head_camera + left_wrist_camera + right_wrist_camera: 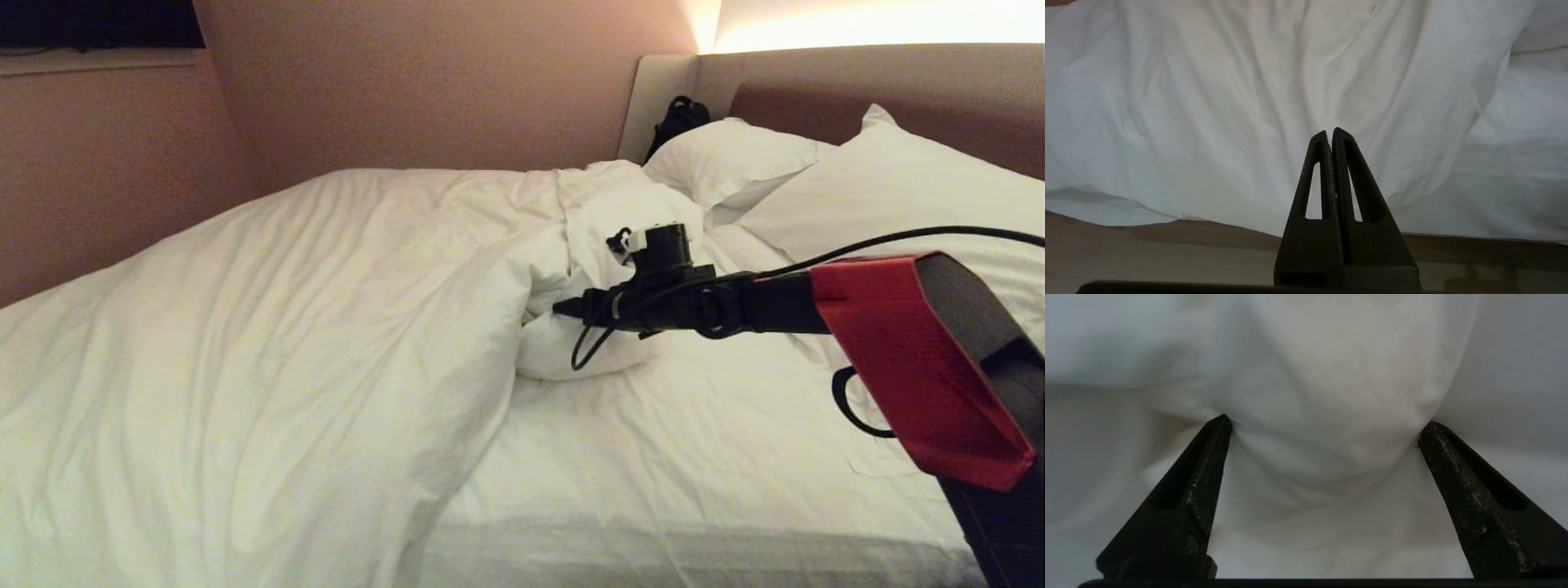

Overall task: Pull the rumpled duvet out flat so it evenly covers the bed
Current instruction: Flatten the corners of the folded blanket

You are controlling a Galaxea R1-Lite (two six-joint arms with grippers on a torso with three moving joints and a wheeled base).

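The white duvet (286, 327) lies rumpled over the left half of the bed, its edge folded back into a puffy bulge (571, 351) near the middle. The right half of the bed shows some bare white sheet (694, 457). My right gripper (562, 309) reaches in from the right to that bulge. In the right wrist view it (1327, 422) stands open wide, one fingertip (1220, 424) on each side of a rounded fold of duvet (1331, 375). My left gripper (1329, 132) is shut and empty, hanging low beside the bed and facing the draped duvet (1249, 102).
Two white pillows (735, 155) (898, 196) lean on the padded headboard (898, 90). A black object (678, 114) sits at the headboard's left end. A wall (122, 180) runs along the bed's far side. Wooden floor (1167, 253) shows under the duvet's hanging edge.
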